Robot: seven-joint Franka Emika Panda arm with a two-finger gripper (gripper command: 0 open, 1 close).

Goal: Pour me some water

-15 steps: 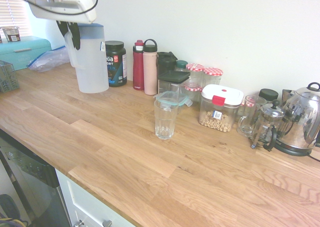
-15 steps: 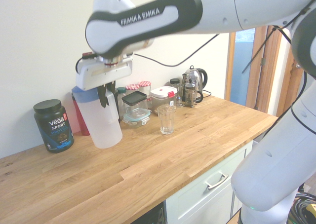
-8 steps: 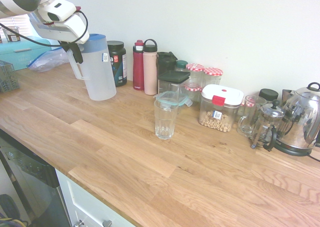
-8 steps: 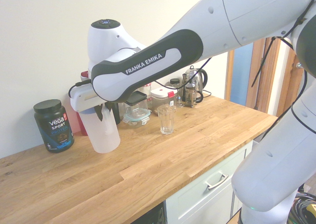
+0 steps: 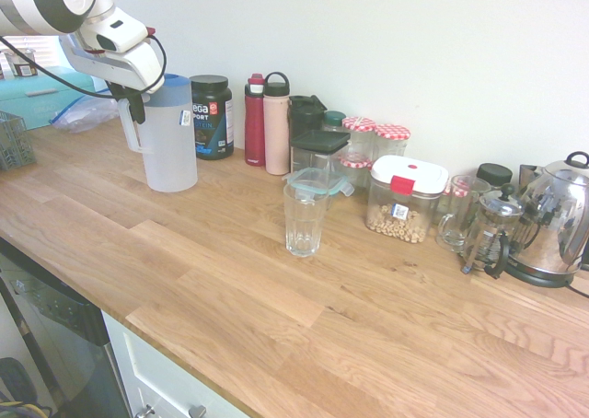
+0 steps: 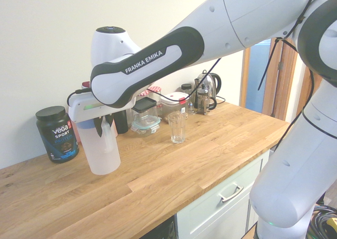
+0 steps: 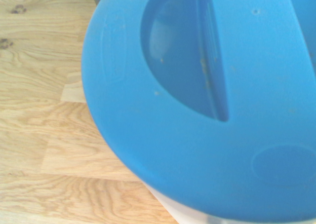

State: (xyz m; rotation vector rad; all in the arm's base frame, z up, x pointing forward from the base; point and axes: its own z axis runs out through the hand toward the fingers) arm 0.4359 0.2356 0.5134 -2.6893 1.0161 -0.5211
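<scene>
Standing upright, pitcher (image 5: 168,146), tool (image 5: 136,105) gripping handle

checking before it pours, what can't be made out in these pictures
- Water level in the jug: frosted wall in both exterior views; blue lid fills the wrist view.
- Glass: contents too clear to tell.

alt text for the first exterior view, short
The white arm's gripper is shut on the handle of a blue-lidded pitcher standing upright on the wooden counter. An empty drinking glass stands apart.
</scene>
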